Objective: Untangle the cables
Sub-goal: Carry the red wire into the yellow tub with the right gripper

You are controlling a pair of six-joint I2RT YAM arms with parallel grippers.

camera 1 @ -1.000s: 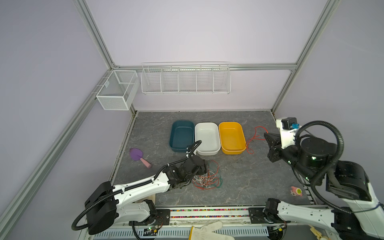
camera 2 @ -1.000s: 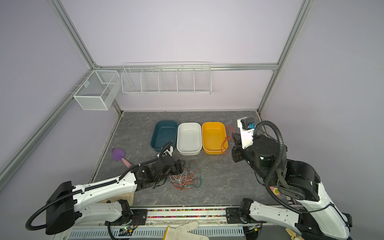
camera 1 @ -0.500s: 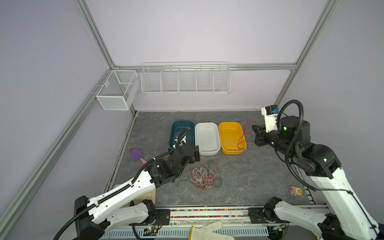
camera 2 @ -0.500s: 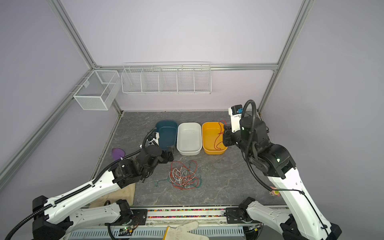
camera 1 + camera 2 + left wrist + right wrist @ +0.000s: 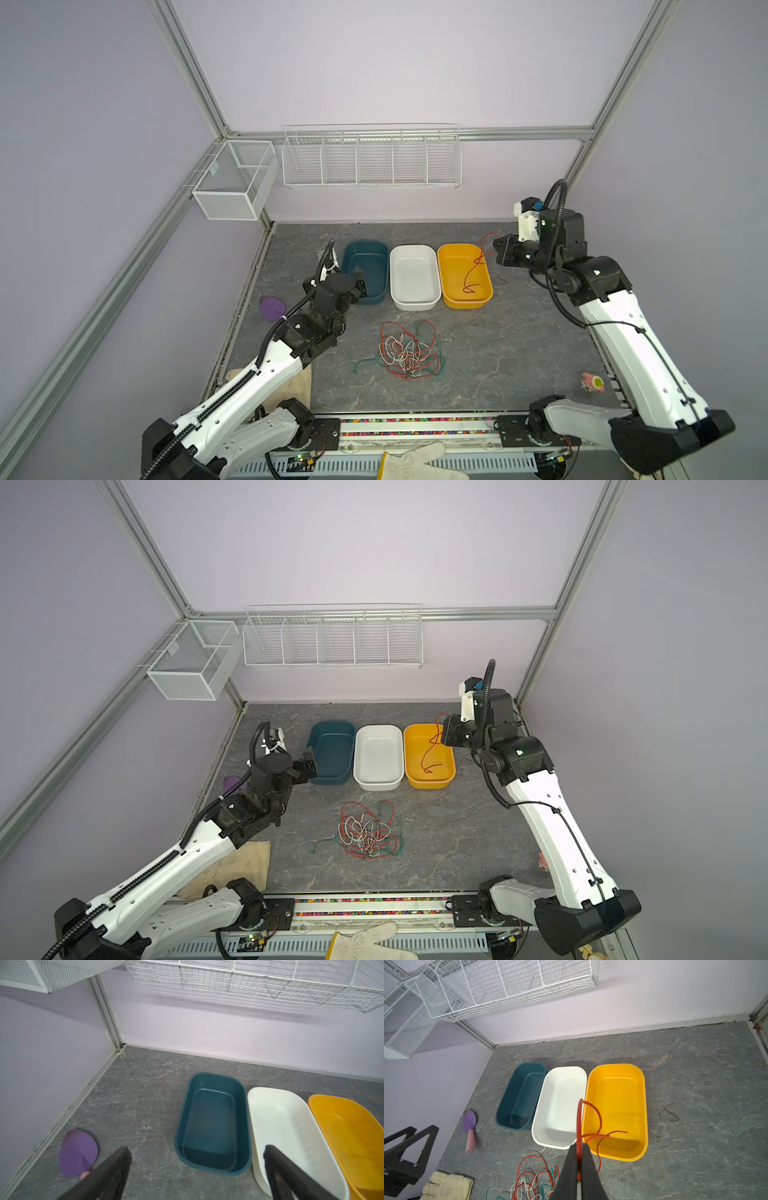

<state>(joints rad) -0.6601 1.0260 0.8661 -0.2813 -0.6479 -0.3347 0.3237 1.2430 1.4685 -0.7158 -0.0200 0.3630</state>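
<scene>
Cables (image 5: pixel 409 351) in red-orange, white and dark green lie in one loose knot on the grey marbled surface (image 5: pixel 519 353), toward its front edge, a green tail trailing out to the left. The knot sits in front of the white bin (image 5: pixel 415 305) and well apart from both claws. Nearer than that, a white glove (image 5: pixel 415 461) lies by the front rail (image 5: pixel 415 432) and a beige glove (image 5: pixel 446 1185) at the surface's near left corner.

One red-orange cable (image 5: pixel 473 270) is away from the knot: the right claw (image 5: pixel 498 251) is closed on it, pinching it tight by the far right corner of the yellow bin (image 5: pixel 465 305). A short loop stands up from the pinch, and the rest hangs down into that bin (whether its curled end touches the bin's floor I cannot tell). The left claw (image 5: pixel 359 286) is spread wide and empty, at the near left corner of the teal bin (image 5: pixel 370 249); a purple scoop (image 5: pixel 272 307) lies to its left.

The three bins stand side by side in a row. Behind them, lavender walls (image 5: pixel 395 62) carry a white wire rack (image 5: pixel 370 158) and, at the left corner, a mesh basket (image 5: pixel 232 183), all inside an aluminium frame (image 5: pixel 195 79).
</scene>
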